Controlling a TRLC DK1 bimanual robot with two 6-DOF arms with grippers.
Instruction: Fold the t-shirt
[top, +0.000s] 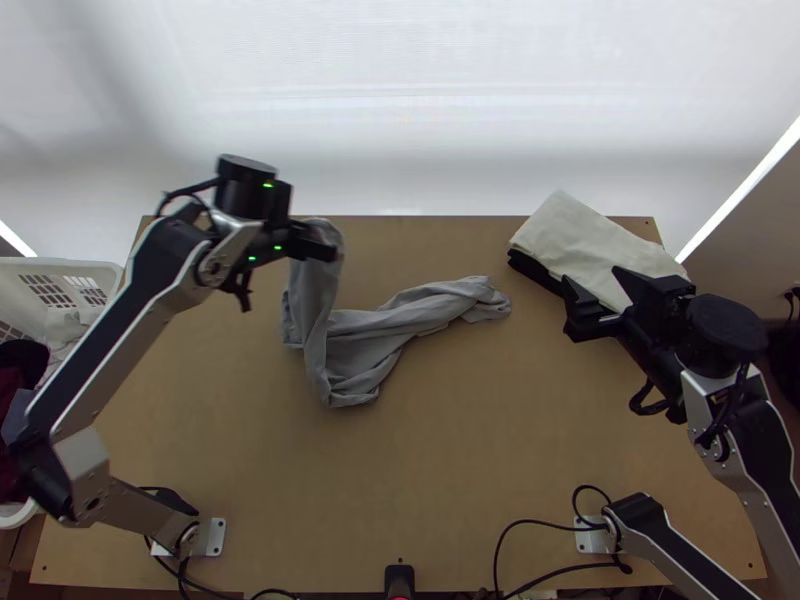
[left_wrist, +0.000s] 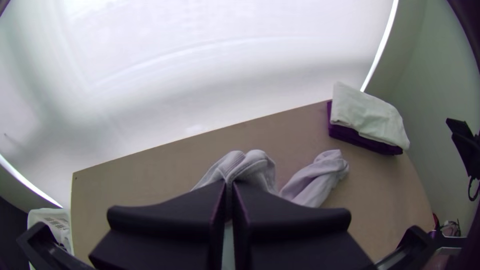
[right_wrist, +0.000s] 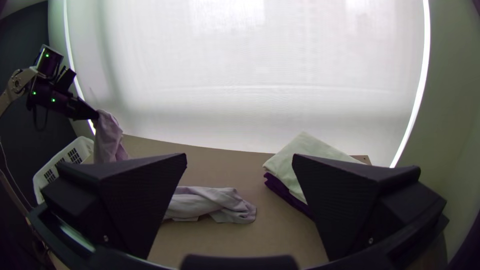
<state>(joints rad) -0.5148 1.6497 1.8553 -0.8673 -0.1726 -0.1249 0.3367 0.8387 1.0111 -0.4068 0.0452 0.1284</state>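
The grey t-shirt (top: 345, 350) lies bunched on the tabletop (top: 450, 450), one part lifted at eleven o'clock, a rumpled length stretching toward two o'clock.

Bright glare from behind, dark corners

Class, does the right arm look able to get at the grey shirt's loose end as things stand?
Probably yes: the right gripper is open, and nothing seems to stand between it and the shirt's loose end.
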